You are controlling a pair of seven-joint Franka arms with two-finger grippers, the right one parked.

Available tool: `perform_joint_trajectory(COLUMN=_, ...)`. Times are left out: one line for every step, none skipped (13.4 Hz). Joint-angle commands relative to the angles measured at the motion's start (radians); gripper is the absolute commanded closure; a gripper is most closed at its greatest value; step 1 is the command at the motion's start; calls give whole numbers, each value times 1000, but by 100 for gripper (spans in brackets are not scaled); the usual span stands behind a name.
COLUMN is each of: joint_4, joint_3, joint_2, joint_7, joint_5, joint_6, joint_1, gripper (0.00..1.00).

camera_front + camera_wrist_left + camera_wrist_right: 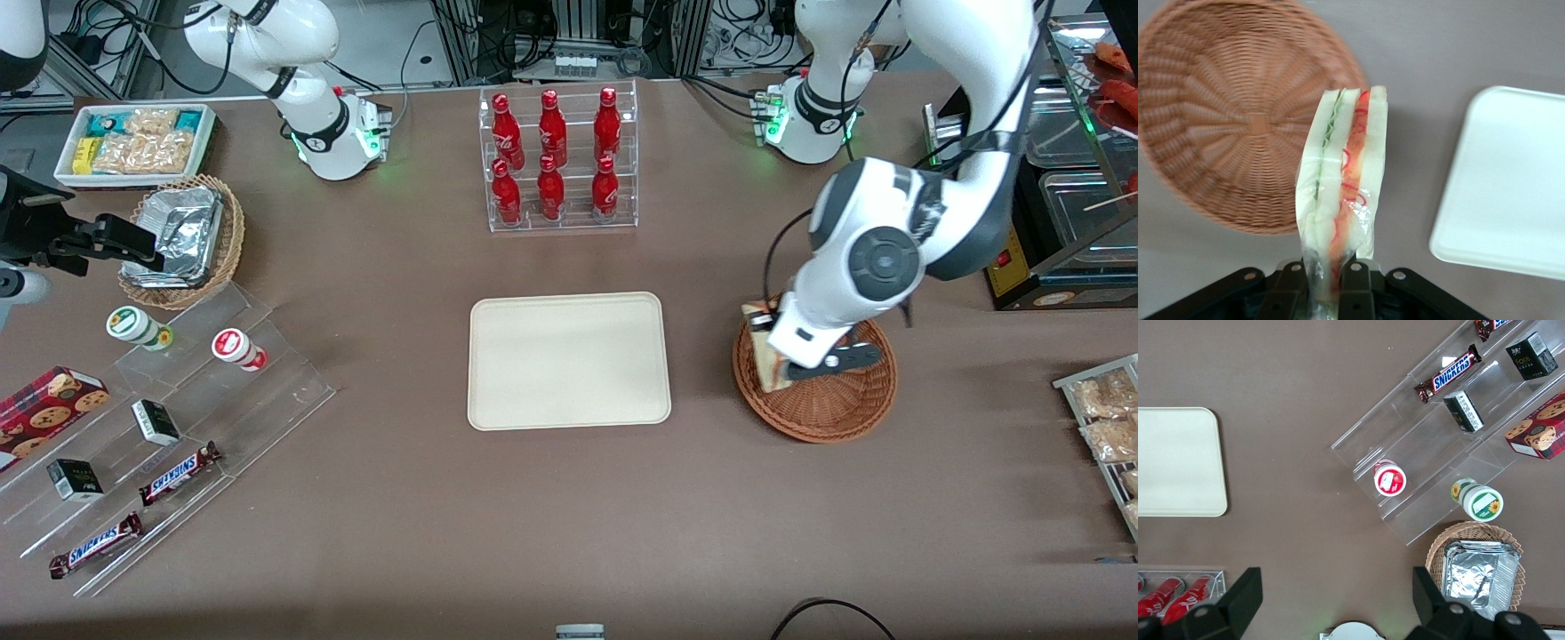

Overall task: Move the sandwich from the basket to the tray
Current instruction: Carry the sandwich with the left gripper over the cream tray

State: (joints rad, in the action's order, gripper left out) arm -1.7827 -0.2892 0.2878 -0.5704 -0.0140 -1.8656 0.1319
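Observation:
My left gripper (775, 357) is shut on the wrapped sandwich (766, 348) and holds it above the rim of the reddish-brown wicker basket (831, 411), on the side nearest the tray. In the left wrist view the sandwich (1343, 181) stands up between the black fingers (1355, 288), its green and red filling showing, and the basket (1231, 113) below it is empty. The cream-white tray (569, 360) lies flat on the table beside the basket, toward the parked arm; it also shows in the left wrist view (1511, 180) and is bare.
A clear rack of red bottles (557, 160) stands farther from the front camera than the tray. A clear stepped shelf with snacks (160, 427), a lighter basket of foil containers (185, 240) and a white snack box (138, 142) lie toward the parked arm's end. A display case (1076, 160) stands toward the working arm's end.

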Motion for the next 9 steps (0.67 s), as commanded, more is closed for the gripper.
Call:
perform_joint_trajectory(joint_4=129, joint_3=-65, joint_2=103, joint_7=4, joint_5=2, joint_6=34, joint_1=0, gripper=100)
perform_joint_trajectory(joint_4=158, joint_3=-86, joint_2=132, joint_7=-11, joint_5=-3, joint_6=34, joint_1=2, gripper=100)
perform_joint_trajectory(joint_4=186, joint_3=-112, joint_2=161, joint_7=-46, joint_5=-10, joint_6=34, joint_1=2, gripper=100)
perform_joint_trajectory(joint_4=212, joint_3=-139, joint_2=187, joint_7=-84, joint_5=-12, joint_6=34, joint_1=3, gripper=100)
perform_joint_trajectory(joint_4=238, joint_3=-145, joint_2=210, joint_7=-109, joint_5=-17, joint_6=34, joint_1=41, gripper=100)
perform_joint_trajectory(joint_4=258, joint_3=-142, joint_2=227, joint_7=-121, joint_5=-24, joint_6=34, joint_1=78, gripper=100)
perform_joint_trajectory(joint_4=276, joint_3=-142, joint_2=261, joint_7=-144, joint_5=-55, joint_6=31, joint_1=110, gripper=100)
perform_joint_trajectory(joint_4=302, joint_3=-142, joint_2=292, joint_7=-196, joint_5=-82, joint_6=29, joint_1=138, gripper=100)
perform_joint_trajectory(joint_4=333, joint_3=-140, joint_2=324, joint_7=-254, joint_5=-104, joint_6=28, joint_1=178, gripper=100)
